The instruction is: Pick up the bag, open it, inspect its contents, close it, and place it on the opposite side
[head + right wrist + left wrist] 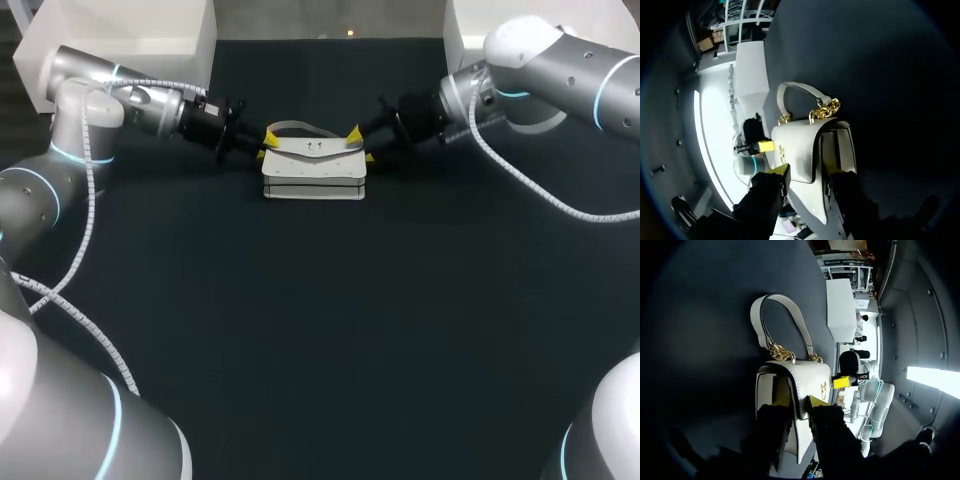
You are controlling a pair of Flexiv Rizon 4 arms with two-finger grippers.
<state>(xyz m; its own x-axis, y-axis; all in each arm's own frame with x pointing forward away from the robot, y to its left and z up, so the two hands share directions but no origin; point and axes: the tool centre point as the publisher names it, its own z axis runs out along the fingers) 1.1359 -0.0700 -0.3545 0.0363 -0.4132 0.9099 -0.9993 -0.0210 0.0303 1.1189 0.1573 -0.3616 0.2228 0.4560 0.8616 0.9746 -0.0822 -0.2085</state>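
Bag [313, 172] near far table [320, 330] edge, grippers closing on both ends.

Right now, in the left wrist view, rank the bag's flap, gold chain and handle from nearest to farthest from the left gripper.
1. Flap of the bag, between the left gripper's fingers.
2. Gold chain, ahead of the gripper, at the flap's top edge.
3. Handle, farthest, arching beyond the chain.

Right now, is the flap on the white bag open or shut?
Shut. The flap lies folded down over the front of the bag, with its gold clasp against the body; both wrist views show this.
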